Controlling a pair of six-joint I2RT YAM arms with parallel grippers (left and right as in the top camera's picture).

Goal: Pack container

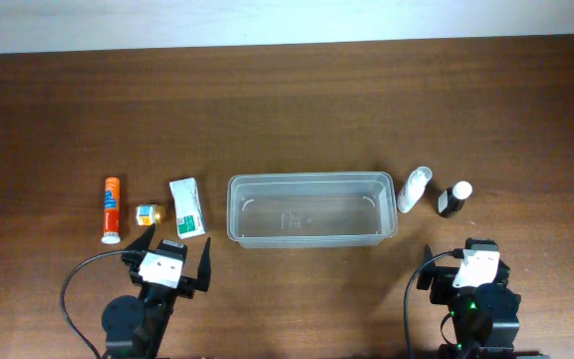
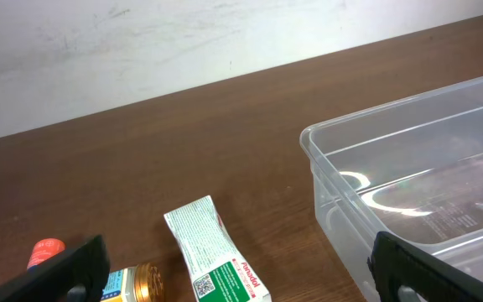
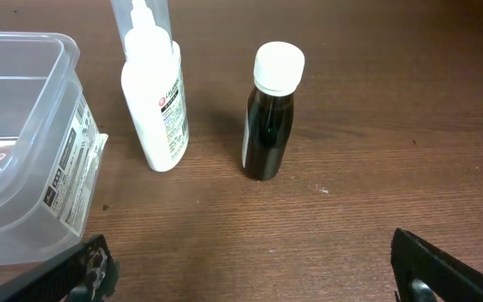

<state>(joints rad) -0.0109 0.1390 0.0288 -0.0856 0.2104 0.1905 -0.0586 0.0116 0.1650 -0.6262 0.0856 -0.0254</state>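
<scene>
Fingers of left gripper (image 2: 243, 278): two, spread wide, nothing between them.
Fingers of right gripper (image 3: 258, 273): two, also apart, holding nothing.
Container (image 1: 307, 179): one, mid-table, ahead of and between both grippers.
Left of container: three items in a row. The packet (image 1: 188, 207) is nearest, then the jar (image 1: 147, 212), then the orange tube (image 1: 111, 209).
Right of container: two bottles. The white bottle (image 1: 414, 189) is just beside its end, and the dark bottle (image 1: 454, 199), white-capped and upright, is beyond.
Table (image 1: 287, 110): one, brown wood.
</scene>
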